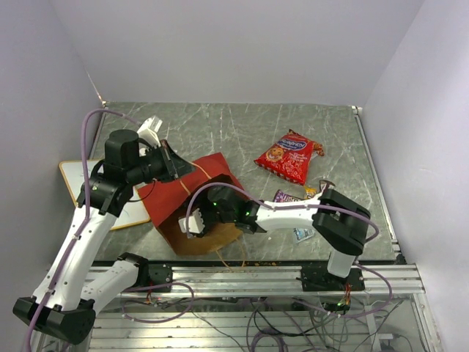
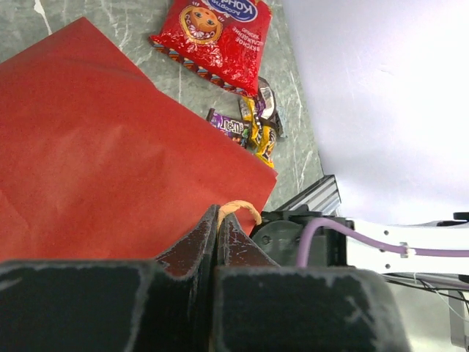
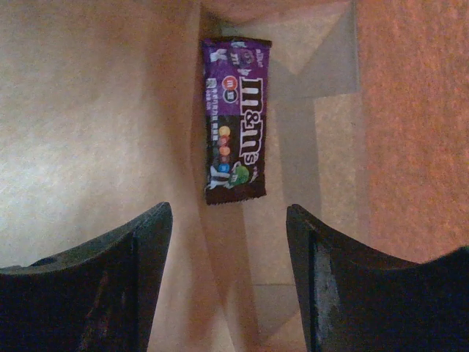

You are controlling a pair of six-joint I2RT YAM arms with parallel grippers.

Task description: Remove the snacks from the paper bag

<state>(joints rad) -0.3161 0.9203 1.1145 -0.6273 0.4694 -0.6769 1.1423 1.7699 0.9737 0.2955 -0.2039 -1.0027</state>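
1. Right gripper (image 3: 227,216) sat inside the paper bag (image 3: 88,110), jaws spread, brown walls close on both sides.
2. Straight ahead was bare bag floor up to the purple M&M's packet (image 3: 236,121), nothing between.
3. Left gripper (image 2: 218,229) pinched the handle (image 2: 238,207), holding the mouth up.
4. Outside, chip bag (image 1: 286,156) and small packets (image 1: 287,196) crowded the table's (image 1: 220,125) right side.

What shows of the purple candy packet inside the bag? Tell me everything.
The purple M&M's packet is purple at the far end, dark brown nearer, with white lettering. It lies flat on the paper bag's brown inner surface, lengthwise away from the open right gripper, whose fingers do not touch it.
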